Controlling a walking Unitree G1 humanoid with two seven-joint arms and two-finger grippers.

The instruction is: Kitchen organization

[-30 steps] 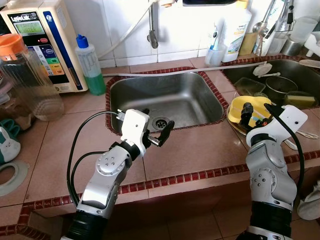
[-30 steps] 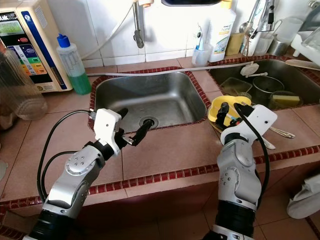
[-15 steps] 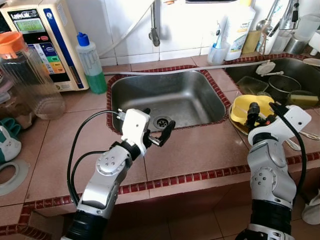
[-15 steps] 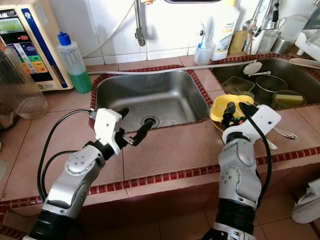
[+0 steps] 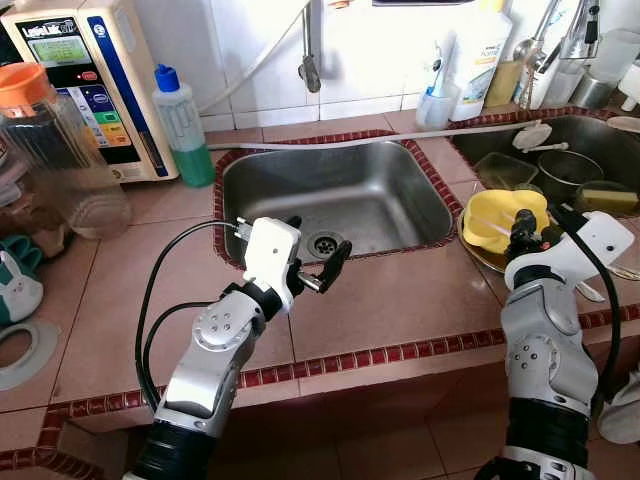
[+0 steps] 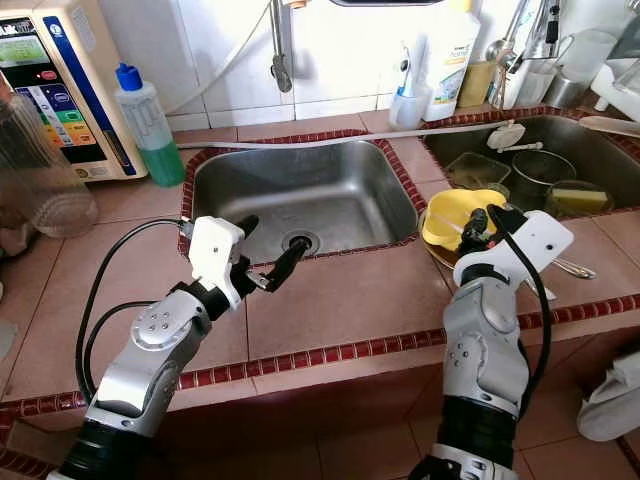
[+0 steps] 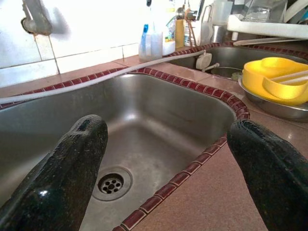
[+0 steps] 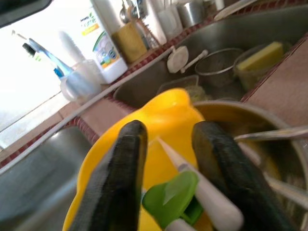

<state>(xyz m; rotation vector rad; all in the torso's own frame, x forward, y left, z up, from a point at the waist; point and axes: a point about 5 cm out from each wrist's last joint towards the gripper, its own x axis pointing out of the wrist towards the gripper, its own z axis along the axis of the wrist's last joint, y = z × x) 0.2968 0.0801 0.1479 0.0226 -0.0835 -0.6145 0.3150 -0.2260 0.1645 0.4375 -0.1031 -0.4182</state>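
Observation:
My right gripper (image 5: 526, 228) is partly open at a yellow bowl (image 5: 495, 214), which is tilted up out of a metal bowl (image 5: 476, 250) on the counter right of the sink. In the right wrist view the fingers (image 8: 120, 173) straddle the yellow bowl (image 8: 163, 108); a white-handled utensil with a green part (image 8: 175, 195) lies between them. My left gripper (image 5: 318, 240) is open and holds nothing, hovering over the front rim of the steel sink (image 5: 330, 190). The left wrist view looks between its fingertips (image 7: 82, 144) across the sink (image 7: 144, 120) to the yellow bowl (image 7: 274, 72).
A second sink (image 5: 565, 165) at the right holds a container, a pot and a sponge. A water purifier (image 5: 70, 80), green soap bottle (image 5: 182, 125) and clear jug (image 5: 60, 160) stand at the back left. A hose (image 5: 360, 140) runs behind the sink.
The right gripper has moved right across the yellow bowl and tipped it up from the metal bowl. The left arm has stayed put. The camera shifted a little.

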